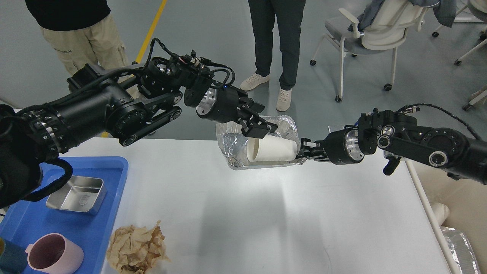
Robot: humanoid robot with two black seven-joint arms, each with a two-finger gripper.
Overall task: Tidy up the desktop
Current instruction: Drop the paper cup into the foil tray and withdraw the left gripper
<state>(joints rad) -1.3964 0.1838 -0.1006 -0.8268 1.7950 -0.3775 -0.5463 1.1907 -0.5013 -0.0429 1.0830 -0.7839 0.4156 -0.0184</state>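
Observation:
The white desktop (243,213) fills the lower view. At its far edge a crumpled foil tray (232,150) is held up by its right rim, with my right gripper (304,151) shut on it. A white paper cup (272,149) lies on its side inside the foil tray. Just above the cup my left gripper (262,127) stands open, holding nothing. A crumpled brown paper ball (137,247) sits near the front left of the desktop.
A blue tray (23,224) at the left holds a steel square dish (75,194) and a pink mug (53,254). Two people and an office chair (374,30) stand beyond the far edge. A cream bin (462,201) with foil lies off the right edge.

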